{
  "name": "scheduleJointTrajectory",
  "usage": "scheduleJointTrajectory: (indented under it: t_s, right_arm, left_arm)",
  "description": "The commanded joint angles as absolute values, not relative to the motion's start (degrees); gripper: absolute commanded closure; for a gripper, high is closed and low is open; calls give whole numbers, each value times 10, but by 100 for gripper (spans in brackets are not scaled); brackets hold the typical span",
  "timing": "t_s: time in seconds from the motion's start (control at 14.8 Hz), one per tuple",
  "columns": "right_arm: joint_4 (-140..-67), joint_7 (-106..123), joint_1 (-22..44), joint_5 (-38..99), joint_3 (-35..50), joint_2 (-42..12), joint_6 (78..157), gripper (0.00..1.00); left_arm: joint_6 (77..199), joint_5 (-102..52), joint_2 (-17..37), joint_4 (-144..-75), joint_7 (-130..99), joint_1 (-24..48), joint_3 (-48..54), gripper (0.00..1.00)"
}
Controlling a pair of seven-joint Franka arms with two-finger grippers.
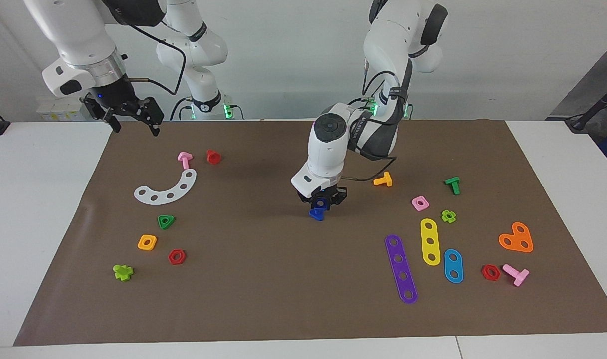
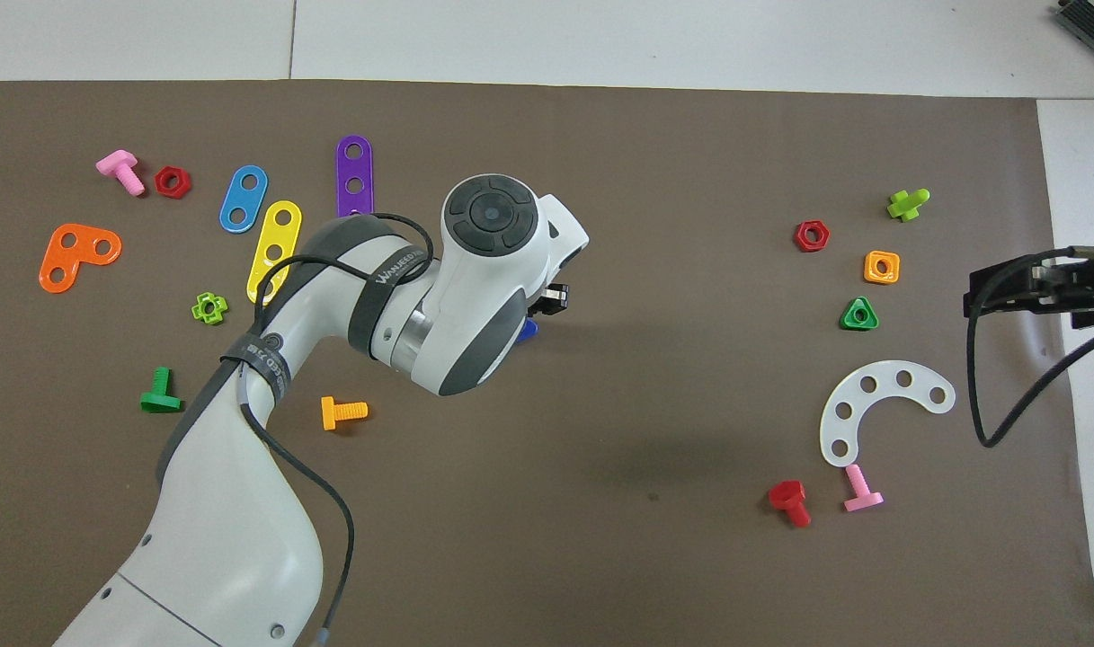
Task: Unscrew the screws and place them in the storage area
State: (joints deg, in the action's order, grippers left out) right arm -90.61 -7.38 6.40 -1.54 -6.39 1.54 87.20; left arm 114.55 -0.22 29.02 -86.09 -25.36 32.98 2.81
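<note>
Blue nut pinched in left gripper over mat centre, likely carrying; right gripper waits spread, near robots' edge.

Brown mat, white curved plate

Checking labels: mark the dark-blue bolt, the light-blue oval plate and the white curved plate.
dark-blue bolt [image 1: 316, 214], facing view, its triangular head under the left gripper.
light-blue oval plate [image 1: 453, 266], facing view, strip between its holes.
white curved plate [image 2: 873, 398], overhead view, arc's middle.

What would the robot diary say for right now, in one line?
left gripper: holds blue nut, mid-mat | right gripper: waits, mat edge
</note>
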Motion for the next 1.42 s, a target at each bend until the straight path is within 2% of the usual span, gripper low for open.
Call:
scheduleJointTrajectory:
  t_s: [0.0, 0.2, 0.34, 0.81, 0.88, 0.94, 1.01, 1.08, 1.15, 1.35]
  right_arm:
    - [-911, -63, 62, -13, -62, 23, 866, 0]
    - [-911, -63, 62, -13, -62, 23, 866, 0]
    - [-911, -63, 62, -13, -63, 23, 867, 0]
    - [-911, -63, 62, -13, -63, 23, 866, 0]
    - [-911, -63, 62, -13, -63, 22, 867, 0]
    - [-911, -63, 62, -13, -62, 22, 867, 0]
    - [-911, -61, 64, -13, -62, 22, 868, 0]
    - [-915, -61, 64, -12, -62, 25, 867, 0]
    - [-921, -59, 65, -11, -62, 28, 867, 0]
    - [-932, -62, 85, 17, -62, 28, 919, 0]
  left_arm:
    - [1113, -18, 299, -837, -211, 305, 29, 55]
    - [1113, -25, 293, -850, -144, 269, 29, 56]
    - [1115, -26, 279, -887, -66, 226, 29, 56]
    - [1142, -26, 245, -982, 122, 142, 26, 54]
    - [1150, -26, 241, -997, 138, 137, 26, 48]
    - [1152, -26, 240, -1000, 142, 134, 26, 30]
    - [1151, -26, 240, -998, 142, 134, 26, 4]
    - [1149, -26, 239, -993, 139, 134, 25, 0]
    - [1145, -26, 234, -991, 138, 134, 25, 0]
    - [1102, -26, 175, -991, 139, 114, 23, 0]
